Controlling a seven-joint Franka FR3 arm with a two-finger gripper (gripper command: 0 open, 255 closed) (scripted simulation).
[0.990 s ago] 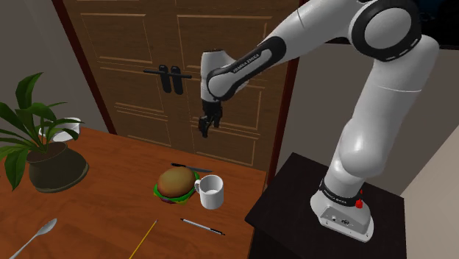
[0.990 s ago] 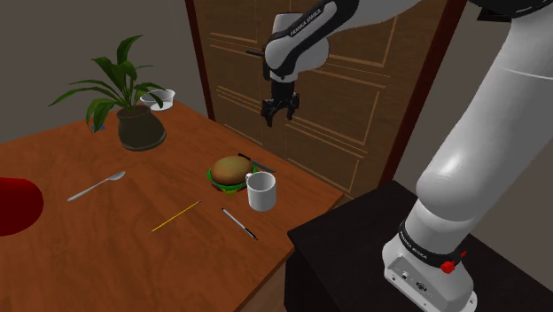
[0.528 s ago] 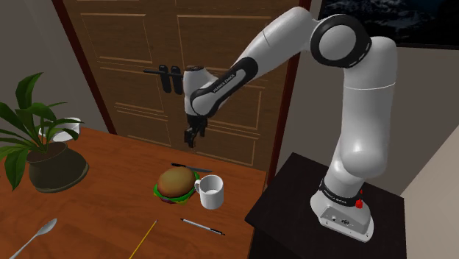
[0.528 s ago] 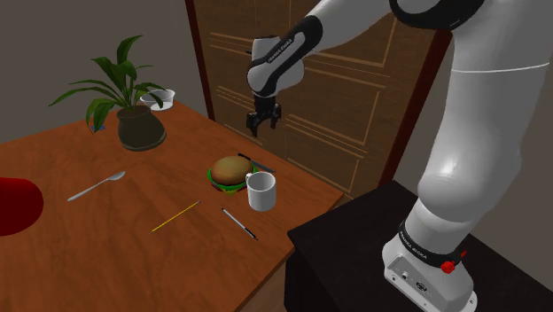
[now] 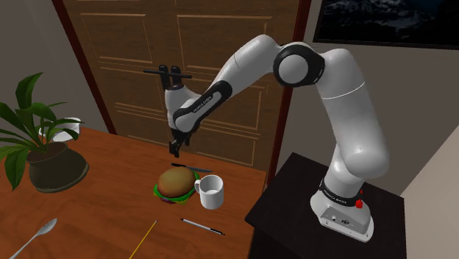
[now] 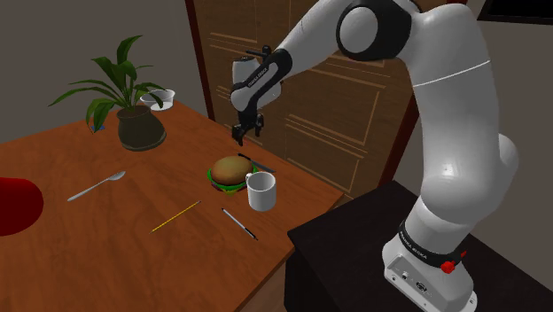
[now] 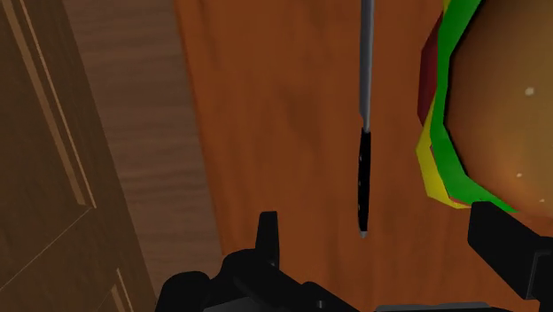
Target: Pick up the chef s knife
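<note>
You're watching wooden table (image 5: 110,193) carrying everything. Arm (image 5: 243,65) reaching over its far edge. Burger (image 5: 175,182) sitting at shoulder view's left of white mug (image 5: 209,192). Chef's knife (image 7: 364,133) lying flat just beyond burger, on far side. Gripper (image 5: 175,150) hovering above knife, jaws standing apart, grasping nothing.

We see a burger (image 5: 175,182) on the wooden table (image 5: 110,184). A white mug (image 5: 209,192) stands just beside it on the shoulder view's right. A pen (image 5: 202,226) and a yellow stick (image 5: 146,238) lie in front of it, and a potted plant (image 5: 44,151) stands well to its left.
</note>
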